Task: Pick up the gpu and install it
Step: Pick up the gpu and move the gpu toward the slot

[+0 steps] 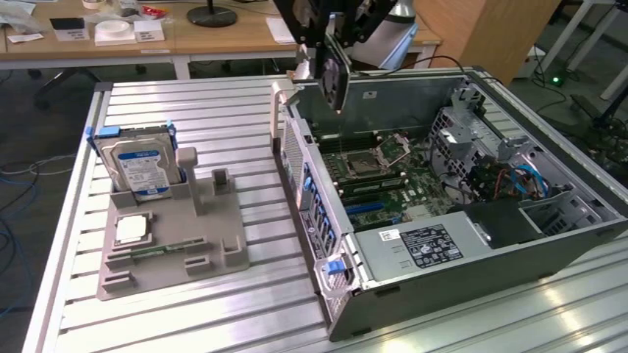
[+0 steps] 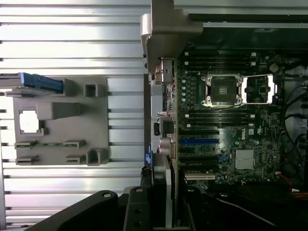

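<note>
On the exterior view's left, a grey holder (image 1: 167,250) on the bench (image 1: 196,103) carries the hard drive (image 1: 137,168). The pick-up looks done: the gripper (image 1: 329,37) is clamped on the gpu (image 1: 334,81), which hangs upright above the open case (image 1: 510,250). Rightward, the motherboard (image 1: 378,184) shows bare slots, so the card is not yet installed.

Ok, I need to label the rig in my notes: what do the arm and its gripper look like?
The gripper is black throughout, made of flat angular plates and jointed bars with rounded ends. The arm that carries it shows a smooth, silvery-grey rounded section. No markings or labels can be made out on either.
</note>
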{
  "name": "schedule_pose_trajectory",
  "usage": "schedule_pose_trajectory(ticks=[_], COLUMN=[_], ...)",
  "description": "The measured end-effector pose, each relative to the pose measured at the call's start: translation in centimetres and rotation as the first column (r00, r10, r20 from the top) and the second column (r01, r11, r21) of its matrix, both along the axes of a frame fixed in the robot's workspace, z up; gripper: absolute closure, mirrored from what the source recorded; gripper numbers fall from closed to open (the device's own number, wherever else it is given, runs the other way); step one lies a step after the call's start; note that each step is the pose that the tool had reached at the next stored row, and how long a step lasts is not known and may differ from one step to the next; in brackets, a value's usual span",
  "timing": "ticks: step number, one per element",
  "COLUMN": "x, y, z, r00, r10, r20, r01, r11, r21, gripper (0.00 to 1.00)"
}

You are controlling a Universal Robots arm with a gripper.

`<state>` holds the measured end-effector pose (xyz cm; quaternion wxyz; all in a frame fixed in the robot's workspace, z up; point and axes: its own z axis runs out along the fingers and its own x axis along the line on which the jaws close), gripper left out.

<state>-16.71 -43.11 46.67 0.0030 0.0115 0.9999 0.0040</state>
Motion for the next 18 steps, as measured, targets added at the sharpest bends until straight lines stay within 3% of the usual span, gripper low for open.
schedule_pose_trajectory(ticks=[18], x=[4.8], y=[0.0], z=[-0.07], r00=[0.9998], r10=[0.017], r20=[0.0], r01=[-0.017], r11=[0.9998], r21=[0.0001], gripper=[0.72])
